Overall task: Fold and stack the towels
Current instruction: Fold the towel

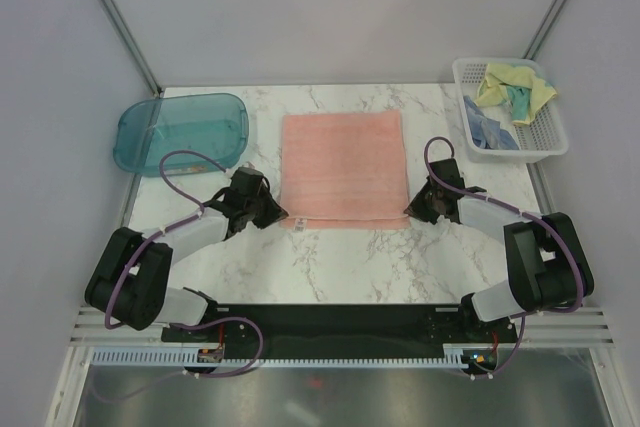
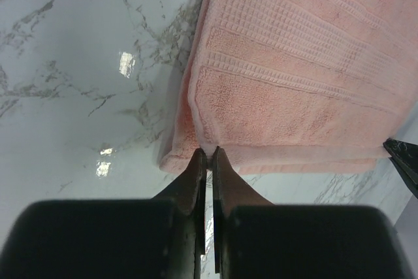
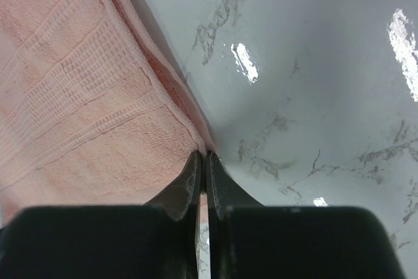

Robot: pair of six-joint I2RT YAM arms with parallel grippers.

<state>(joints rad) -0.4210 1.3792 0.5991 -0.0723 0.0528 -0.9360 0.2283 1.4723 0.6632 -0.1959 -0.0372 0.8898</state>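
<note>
A salmon-pink towel [image 1: 343, 164] lies flat on the marble table, folded to a near square. My left gripper [image 1: 281, 213] is shut on the towel's near left corner [image 2: 208, 148], the fingertips pinching the cloth edge. At the near right corner, my right gripper [image 1: 410, 209] is likewise shut on the cloth [image 3: 204, 153]. The light blue towel [image 1: 487, 130] and the pale yellow towel with a teal panel [image 1: 514, 89] lie crumpled in the white basket at the back right.
A white mesh basket [image 1: 548, 140] stands at the back right corner. A teal translucent tray [image 1: 180, 131] sits at the back left. White walls with metal posts close in the table on three sides.
</note>
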